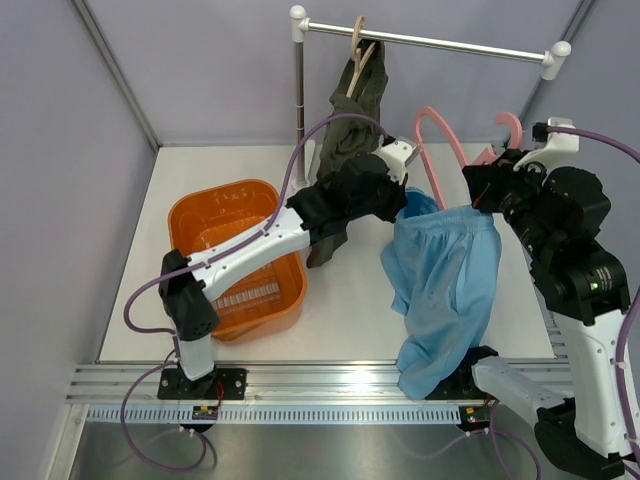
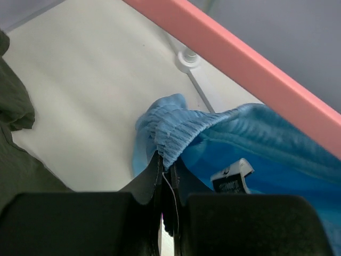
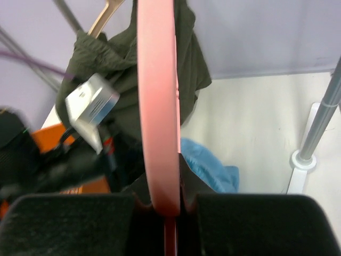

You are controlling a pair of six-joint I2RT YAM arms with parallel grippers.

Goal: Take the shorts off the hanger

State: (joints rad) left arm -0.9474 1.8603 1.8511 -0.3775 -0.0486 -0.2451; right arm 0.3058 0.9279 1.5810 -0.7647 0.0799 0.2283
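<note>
The limp light blue cloth shorts hang below the pink plastic hanger, their waistband pinched between the closed left fingers. The right fingers clamp the hanger's bar. If the waistband snags, the cloth could be yanked free. Both arms are raised, the left stretched toward the hanger.

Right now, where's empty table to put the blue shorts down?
Bare table lies between the orange basket and the blue shorts, and at the back left, behind the basket, left of the rack pole. It is crowded mid-back, around the pink hanger and the olive shorts.
</note>
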